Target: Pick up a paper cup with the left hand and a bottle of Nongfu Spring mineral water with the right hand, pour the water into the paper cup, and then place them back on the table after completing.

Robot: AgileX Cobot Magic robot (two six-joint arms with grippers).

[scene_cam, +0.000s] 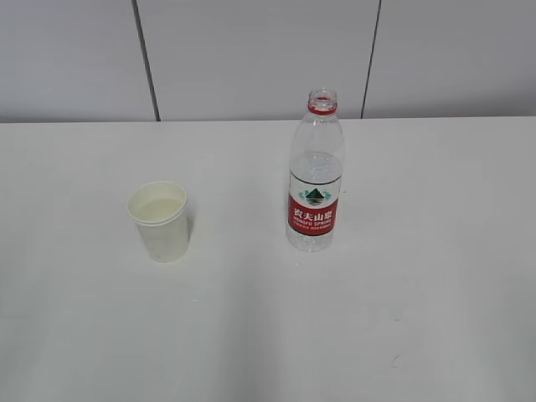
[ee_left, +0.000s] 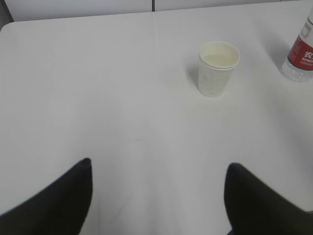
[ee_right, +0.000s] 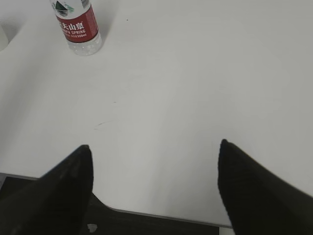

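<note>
A white paper cup [scene_cam: 158, 221] stands upright on the white table [scene_cam: 419, 318], left of centre, with clear liquid in it; it also shows in the left wrist view [ee_left: 217, 67]. An uncapped Nongfu Spring bottle [scene_cam: 315, 176] with a red label stands upright to its right, more than half full; it shows in the right wrist view [ee_right: 76, 27] and at the edge of the left wrist view [ee_left: 301, 54]. My left gripper [ee_left: 159, 169] is open and empty, well short of the cup. My right gripper [ee_right: 154, 152] is open and empty over the table's front edge. Neither arm shows in the exterior view.
A grey panelled wall [scene_cam: 251, 50] stands behind the table. The table's near edge [ee_right: 161, 213] shows in the right wrist view, with dark floor below. The table's far left corner [ee_left: 10, 27] shows in the left wrist view.
</note>
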